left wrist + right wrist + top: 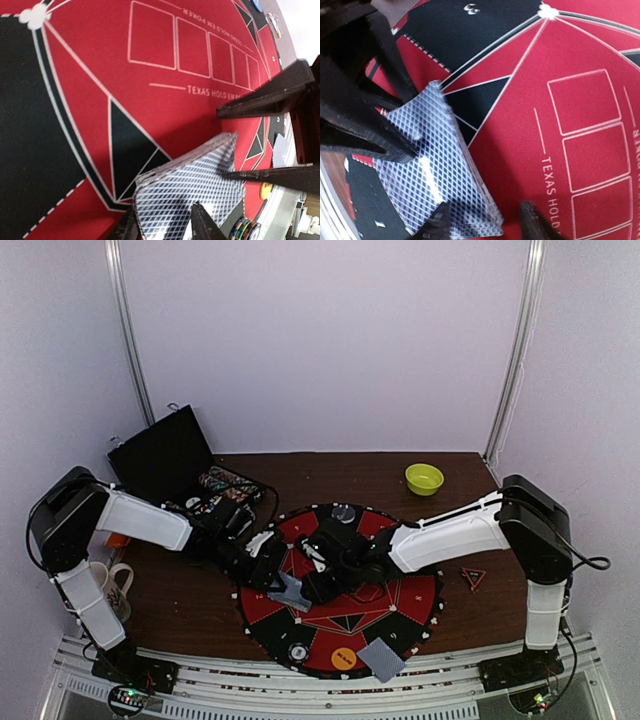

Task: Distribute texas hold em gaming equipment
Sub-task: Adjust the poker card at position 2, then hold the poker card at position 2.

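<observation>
Holding the deck of cards (195, 180) above the near-left part of the round mat (410, 600): left claw (165, 212), clamped on one end of the pack, which is tilted up off the felt
Right claw (484, 206): fingers apart, one over the patterned back, the other beyond the pack's edge, nothing gripped
Already placed, as judged: a small pile of face-down cards (382, 660) at the mat's near rim; orange button (343, 657) just beside it; chip stack (298, 651) further left on that rim; a round piece (343, 512), chip or button not clear, at the mat's far rim
Outstanding, as judged: most seats around the mat lack cards; the card boxes (195, 47) at its centre are bare where visible; more chips (222, 485) lie in the open case (160, 455) off the mat's far-left side
</observation>
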Robot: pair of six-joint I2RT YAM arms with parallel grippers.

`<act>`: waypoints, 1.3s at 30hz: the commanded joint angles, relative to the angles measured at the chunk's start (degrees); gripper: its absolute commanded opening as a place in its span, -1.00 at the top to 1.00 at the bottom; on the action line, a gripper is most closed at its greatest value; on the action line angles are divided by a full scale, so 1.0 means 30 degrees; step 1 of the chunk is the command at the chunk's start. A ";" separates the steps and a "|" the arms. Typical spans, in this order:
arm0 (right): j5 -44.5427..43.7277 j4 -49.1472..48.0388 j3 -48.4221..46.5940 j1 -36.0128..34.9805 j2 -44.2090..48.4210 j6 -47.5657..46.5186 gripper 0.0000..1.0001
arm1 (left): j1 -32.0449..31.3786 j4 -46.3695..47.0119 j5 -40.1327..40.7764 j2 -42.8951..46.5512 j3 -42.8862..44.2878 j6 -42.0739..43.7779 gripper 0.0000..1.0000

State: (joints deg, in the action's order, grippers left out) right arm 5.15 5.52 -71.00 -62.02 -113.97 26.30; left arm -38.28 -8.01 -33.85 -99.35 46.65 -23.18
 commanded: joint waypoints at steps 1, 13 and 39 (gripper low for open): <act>-0.0179 0.0562 0.0418 -0.0116 0.1570 -0.2386 -0.11 | -0.0412 0.0303 0.0403 -0.0680 0.0328 0.0618 0.26; 0.2628 0.0948 0.0210 0.0001 0.1496 -0.8941 -1.00 | -0.0423 -0.0011 0.0299 -0.0324 0.0629 0.0812 0.24; -0.0440 -0.0608 -0.0151 -0.0511 -0.1427 -0.9515 -0.60 | -0.0182 0.0687 -0.0811 -0.0271 0.0563 0.0600 0.25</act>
State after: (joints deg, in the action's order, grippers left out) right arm 5.08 3.44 -71.44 -63.61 -115.90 -1.67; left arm -39.09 -7.64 -33.98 -99.74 47.57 -21.76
